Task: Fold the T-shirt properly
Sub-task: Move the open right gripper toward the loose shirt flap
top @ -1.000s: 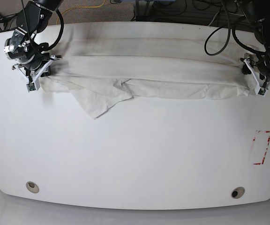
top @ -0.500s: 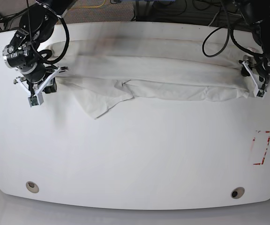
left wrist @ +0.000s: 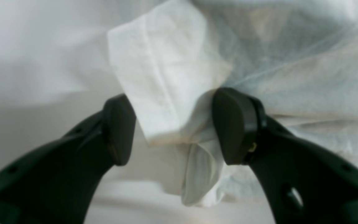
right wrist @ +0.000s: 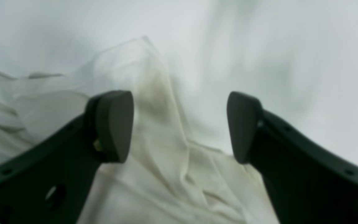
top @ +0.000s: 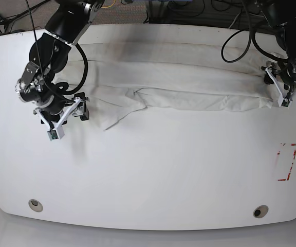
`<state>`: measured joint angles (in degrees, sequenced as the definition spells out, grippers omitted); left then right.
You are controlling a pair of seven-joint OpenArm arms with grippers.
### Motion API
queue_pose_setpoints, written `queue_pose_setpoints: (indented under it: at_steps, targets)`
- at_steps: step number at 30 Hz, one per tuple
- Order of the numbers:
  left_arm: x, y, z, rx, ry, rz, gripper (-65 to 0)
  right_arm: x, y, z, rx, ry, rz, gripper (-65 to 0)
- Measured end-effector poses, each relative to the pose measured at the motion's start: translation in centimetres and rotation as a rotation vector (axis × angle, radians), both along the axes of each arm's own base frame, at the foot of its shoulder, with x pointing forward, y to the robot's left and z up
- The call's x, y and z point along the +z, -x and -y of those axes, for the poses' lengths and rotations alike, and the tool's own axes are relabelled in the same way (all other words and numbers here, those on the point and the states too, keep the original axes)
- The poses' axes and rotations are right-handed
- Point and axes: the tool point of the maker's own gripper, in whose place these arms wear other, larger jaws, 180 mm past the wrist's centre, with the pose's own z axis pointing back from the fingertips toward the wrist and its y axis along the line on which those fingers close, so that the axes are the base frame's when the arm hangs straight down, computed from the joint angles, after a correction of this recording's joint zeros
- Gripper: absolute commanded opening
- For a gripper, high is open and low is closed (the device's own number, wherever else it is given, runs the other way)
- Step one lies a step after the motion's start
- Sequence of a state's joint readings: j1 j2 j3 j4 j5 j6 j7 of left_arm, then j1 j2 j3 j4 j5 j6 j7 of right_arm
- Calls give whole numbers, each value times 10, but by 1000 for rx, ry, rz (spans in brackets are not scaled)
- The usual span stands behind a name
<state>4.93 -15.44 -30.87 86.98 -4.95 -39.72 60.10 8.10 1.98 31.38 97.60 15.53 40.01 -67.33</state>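
Note:
The off-white T-shirt [top: 189, 82] lies as a long, wrinkled folded band across the far half of the white table [top: 158, 170], with one sleeve flap [top: 114, 110] sticking out toward the front. My right gripper [top: 60, 116] hangs just off the band's left end, a little to the front. In the right wrist view it [right wrist: 179, 127] is open over a raised cloth ridge [right wrist: 157, 102], gripping nothing. My left gripper [top: 280, 90] stands at the band's right end. It [left wrist: 176, 129] is open too, and a folded shirt corner [left wrist: 163, 84] lies between its fingers.
A red rectangle outline [top: 287, 162] is marked on the table near the right edge. Two round holes [top: 35, 206] [top: 261, 211] sit near the front edge. Cables [top: 240, 41] hang over the far right corner.
My right gripper has opened, let go of the shirt's left end and swung toward the front of the table. The left arm has hardly moved.

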Motion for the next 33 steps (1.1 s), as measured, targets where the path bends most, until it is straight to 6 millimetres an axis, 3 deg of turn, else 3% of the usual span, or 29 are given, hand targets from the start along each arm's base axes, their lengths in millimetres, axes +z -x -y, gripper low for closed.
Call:
queue_pose_setpoints:
  at_steps: [11,21,28,33]
  targets:
    - [0,0,0,1,1,1,-260,-35,-29,-25,43,-78,-37,-200]
    - [0,0,0,1,0,0,-260,-62,-31,-42,63,-139,-62,-206]
    - [0,0,0,0,0,0,-260,-67,-29,-59,99,-169,-67,-285]
    - [0,0,0,0,0,0,-260,-68,-27,-68,93,-202,-54,-388]
